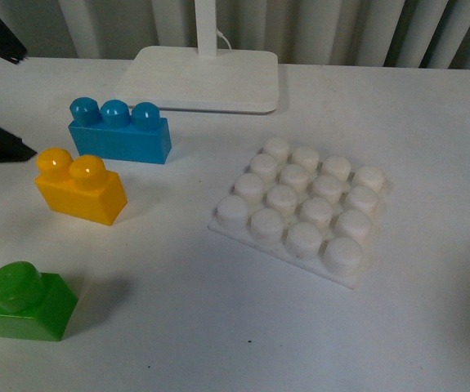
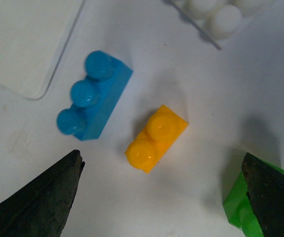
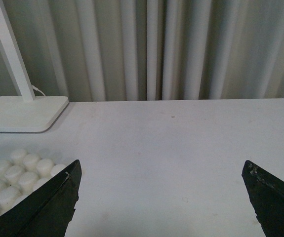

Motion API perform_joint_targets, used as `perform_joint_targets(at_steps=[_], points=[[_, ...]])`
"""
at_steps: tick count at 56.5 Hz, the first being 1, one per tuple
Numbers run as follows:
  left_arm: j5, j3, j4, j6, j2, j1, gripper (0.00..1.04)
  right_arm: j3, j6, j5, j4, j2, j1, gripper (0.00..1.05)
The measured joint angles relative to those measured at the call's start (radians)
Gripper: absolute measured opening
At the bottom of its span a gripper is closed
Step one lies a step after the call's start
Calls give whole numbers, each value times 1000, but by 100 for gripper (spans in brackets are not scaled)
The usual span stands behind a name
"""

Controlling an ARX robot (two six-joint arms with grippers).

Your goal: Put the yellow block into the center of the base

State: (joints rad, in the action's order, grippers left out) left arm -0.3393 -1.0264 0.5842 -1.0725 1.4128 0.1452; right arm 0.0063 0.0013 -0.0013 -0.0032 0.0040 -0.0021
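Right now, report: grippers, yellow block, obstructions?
Left gripper open over glossy orange-yellow two-stud brick; right gripper open, empty. Brick untouched. White studded base plate bare.

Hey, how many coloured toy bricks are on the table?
3. The blue brick sits by the lamp foot, the yellow block just nearer than it, the green brick nearest, partly cropped. Others may be offscreen.

The yellow block [image 1: 81, 186] was glossy plastic (highlights shone on its studs), as were the blue brick [image 1: 120, 131] and green brick [image 1: 18, 300]; the base [image 1: 302, 208] looked duller plastic, the surface [image 1: 177, 327] smooth and matt.
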Motion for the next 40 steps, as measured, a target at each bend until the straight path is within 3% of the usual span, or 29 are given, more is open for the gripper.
perform_joint_targets(at_steps=[10,20,40], points=[[69,-62,101,-181,76,62,98,0,0,0,0,0,0,96],[169,-92,84,-269,170,83,98,0,0,0,0,0,0,96],[173,-158,64,-291,298,88,98,0,0,0,0,0,0,96]])
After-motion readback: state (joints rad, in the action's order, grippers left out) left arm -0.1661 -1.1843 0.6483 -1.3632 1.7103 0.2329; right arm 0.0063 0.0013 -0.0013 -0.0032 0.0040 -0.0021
